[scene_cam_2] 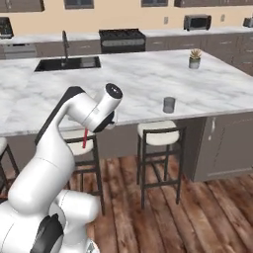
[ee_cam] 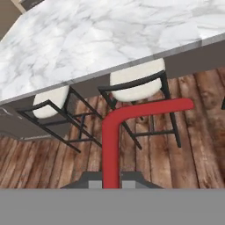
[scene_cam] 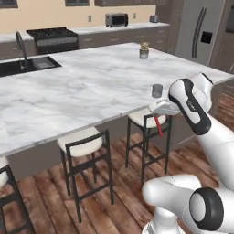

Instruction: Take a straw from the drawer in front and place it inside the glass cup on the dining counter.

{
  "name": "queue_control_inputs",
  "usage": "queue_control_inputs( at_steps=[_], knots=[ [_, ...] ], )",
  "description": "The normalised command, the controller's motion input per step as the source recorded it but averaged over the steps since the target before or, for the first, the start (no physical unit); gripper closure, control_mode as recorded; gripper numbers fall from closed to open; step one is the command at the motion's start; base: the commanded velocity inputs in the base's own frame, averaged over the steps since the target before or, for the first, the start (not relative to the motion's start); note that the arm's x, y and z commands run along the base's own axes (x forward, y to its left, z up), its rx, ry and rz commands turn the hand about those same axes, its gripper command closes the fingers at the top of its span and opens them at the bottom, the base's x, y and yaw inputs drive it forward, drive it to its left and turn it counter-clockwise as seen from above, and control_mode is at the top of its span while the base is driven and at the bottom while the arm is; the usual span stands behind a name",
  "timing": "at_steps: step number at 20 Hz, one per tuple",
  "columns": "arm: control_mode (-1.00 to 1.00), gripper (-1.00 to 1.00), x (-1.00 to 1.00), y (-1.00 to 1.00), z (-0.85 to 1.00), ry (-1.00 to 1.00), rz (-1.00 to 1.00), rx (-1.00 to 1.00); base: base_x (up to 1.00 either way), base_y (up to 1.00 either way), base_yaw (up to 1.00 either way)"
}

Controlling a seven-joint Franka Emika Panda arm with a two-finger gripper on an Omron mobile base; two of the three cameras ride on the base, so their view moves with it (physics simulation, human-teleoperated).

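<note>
Nearest the hand camera: a red bent straw (ee_cam: pixel 111 149), rising from the bottom centre of the frame between the two dark fingertips (ee_cam: pixel 90 183), then elbowing off to the right. Gripper (ee_cam: pixel 111 184) clenched on the straw's lower end; held at the tip, probably so the long free part can go into the cup first.

Beyond it, two black-framed stools with cream seats (ee_cam: pixel 136 83) under the counter edge, over brown plank floor (ee_cam: pixel 197 145).

Left base view: straw (scene_cam: pixel 158 125) hangs below the hand, right of centre, out over the stools and lower than the white grey-veined marble dining counter (scene_cam: pixel 82 91). Small grey translucent glass cup (scene_cam: pixel 157 90) stands near the counter's front edge, just above the hand. Judged: carry stage, lift needed.
</note>
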Motion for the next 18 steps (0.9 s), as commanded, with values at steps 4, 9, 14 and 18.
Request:
queue_control_inputs(
  at_steps=[4,9,14,18],
  knots=[
    [1.00,1.00,0.00,0.00,0.00,0.00,0.00,0.00,0.01,-0.91,0.40],
    [1.00,1.00,0.00,0.00,0.00,0.00,0.00,0.00,0.06,-0.90,0.41],
    [1.00,1.00,0.00,0.00,0.00,0.00,0.00,0.00,0.09,-0.94,0.39],
    [1.00,1.00,0.00,0.00,0.00,0.00,0.00,0.00,0.15,-0.93,0.37]
  ],
)
